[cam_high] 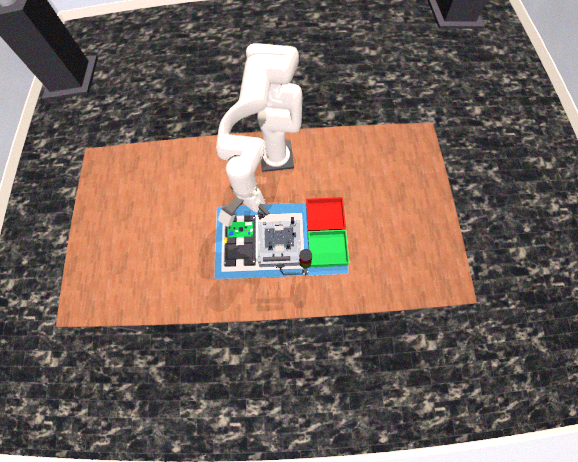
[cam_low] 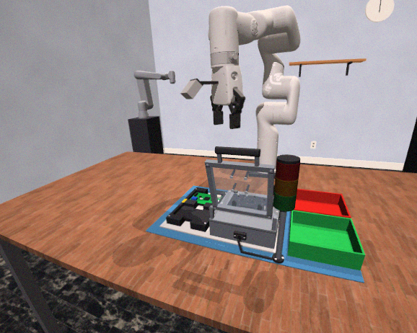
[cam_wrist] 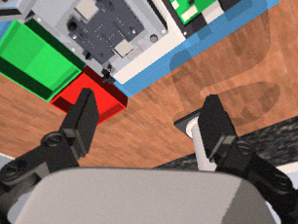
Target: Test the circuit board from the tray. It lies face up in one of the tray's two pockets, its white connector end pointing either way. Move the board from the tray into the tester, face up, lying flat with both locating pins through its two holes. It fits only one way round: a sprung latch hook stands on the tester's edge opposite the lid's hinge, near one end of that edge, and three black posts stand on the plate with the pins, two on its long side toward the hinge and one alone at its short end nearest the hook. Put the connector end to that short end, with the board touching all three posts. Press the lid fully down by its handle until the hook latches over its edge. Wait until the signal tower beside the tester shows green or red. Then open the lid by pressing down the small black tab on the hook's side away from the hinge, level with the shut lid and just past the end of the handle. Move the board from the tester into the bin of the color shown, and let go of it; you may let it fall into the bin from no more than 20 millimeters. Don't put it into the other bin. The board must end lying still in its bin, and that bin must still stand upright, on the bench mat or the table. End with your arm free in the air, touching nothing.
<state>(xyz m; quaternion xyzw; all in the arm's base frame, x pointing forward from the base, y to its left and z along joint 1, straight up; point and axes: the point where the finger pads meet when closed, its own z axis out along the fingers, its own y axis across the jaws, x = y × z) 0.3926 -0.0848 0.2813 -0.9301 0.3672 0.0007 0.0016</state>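
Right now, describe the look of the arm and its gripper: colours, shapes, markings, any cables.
The glossy white, rounded-link arm has thick tubular segments, a grey band around the forearm, and a faint grey logo on one joint cover. A small grey box juts from the wrist on a thin dark bracket. The black two-finger gripper has bolted linkages and flat rectangular fingers. No loose cables show.

wooden table [cam_low: 76, 202] on dark marbled floor [cam_high: 281, 390]. pale blue-grey walls [cam_low: 58, 72]; wall shelf [cam_low: 327, 62], round clock [cam_low: 379, 9], white outlet [cam_low: 313, 144], black pedestals [cam_low: 145, 134] along the wall.
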